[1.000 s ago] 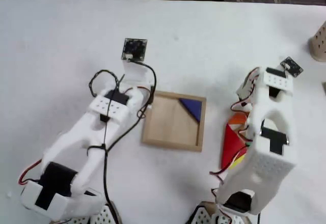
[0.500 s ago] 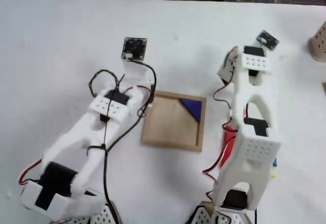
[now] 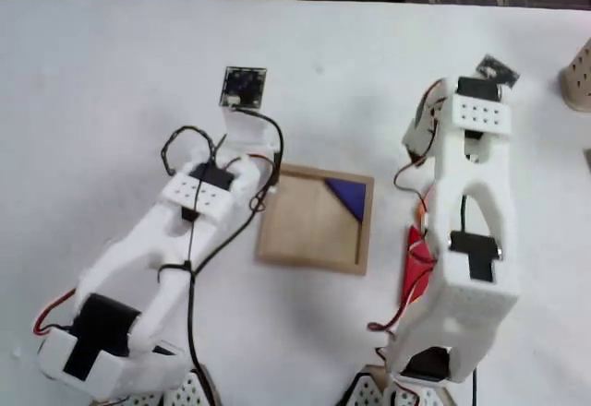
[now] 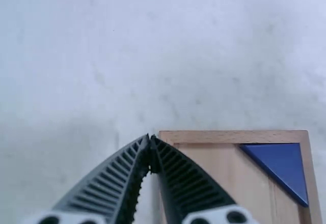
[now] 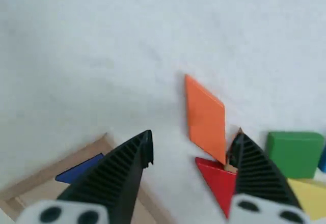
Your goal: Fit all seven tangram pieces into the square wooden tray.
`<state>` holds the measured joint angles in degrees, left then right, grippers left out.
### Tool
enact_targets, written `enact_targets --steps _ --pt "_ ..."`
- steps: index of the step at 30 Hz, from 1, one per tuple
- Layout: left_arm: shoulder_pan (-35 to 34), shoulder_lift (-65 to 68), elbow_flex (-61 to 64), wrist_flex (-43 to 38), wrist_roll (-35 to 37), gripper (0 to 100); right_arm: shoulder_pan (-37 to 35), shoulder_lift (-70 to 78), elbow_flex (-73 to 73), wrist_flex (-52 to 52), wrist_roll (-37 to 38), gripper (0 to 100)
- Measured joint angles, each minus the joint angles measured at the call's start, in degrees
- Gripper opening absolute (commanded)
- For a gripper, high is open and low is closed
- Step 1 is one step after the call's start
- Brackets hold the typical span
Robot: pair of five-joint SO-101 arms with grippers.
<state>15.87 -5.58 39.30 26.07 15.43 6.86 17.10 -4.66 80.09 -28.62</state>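
Looking down from the high view: the square wooden tray (image 3: 309, 221) sits between my arms, with a blue triangle (image 3: 348, 194) seated in one corner. A red triangle (image 3: 416, 256) lies outside, beside my right arm.

Left wrist view: left gripper (image 4: 150, 152) closed, empty, tips at the tray's rim, probably to steady it.

Right wrist view: right gripper (image 5: 193, 140) wide open, empty, framing the orange parallelogram (image 5: 205, 118), likely my next pick. Green square (image 5: 295, 152) nearby.
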Motion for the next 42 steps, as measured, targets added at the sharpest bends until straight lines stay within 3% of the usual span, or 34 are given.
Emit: enact_targets --steps 6,12,19,26,32,42 --pt "0.0 0.0 0.0 0.0 0.0 2 0.18 -3.69 16.62 -14.42 -4.48 26.9" --pt "0.0 0.0 0.0 0.0 0.0 2 0.26 -0.97 17.85 -20.75 -4.66 26.9" --pt "0.0 0.0 0.0 0.0 0.0 2 1.14 8.26 8.62 -15.03 -5.01 18.3" --pt "0.0 0.0 1.14 0.0 0.0 2 3.43 12.92 1.67 -8.79 -5.01 17.3" --pt "0.0 0.0 1.14 0.0 0.0 2 3.6 13.1 0.26 -8.53 -0.35 2.2" --pt "0.0 0.0 1.14 0.0 0.0 2 2.64 13.27 -4.84 -8.53 5.54 2.2"
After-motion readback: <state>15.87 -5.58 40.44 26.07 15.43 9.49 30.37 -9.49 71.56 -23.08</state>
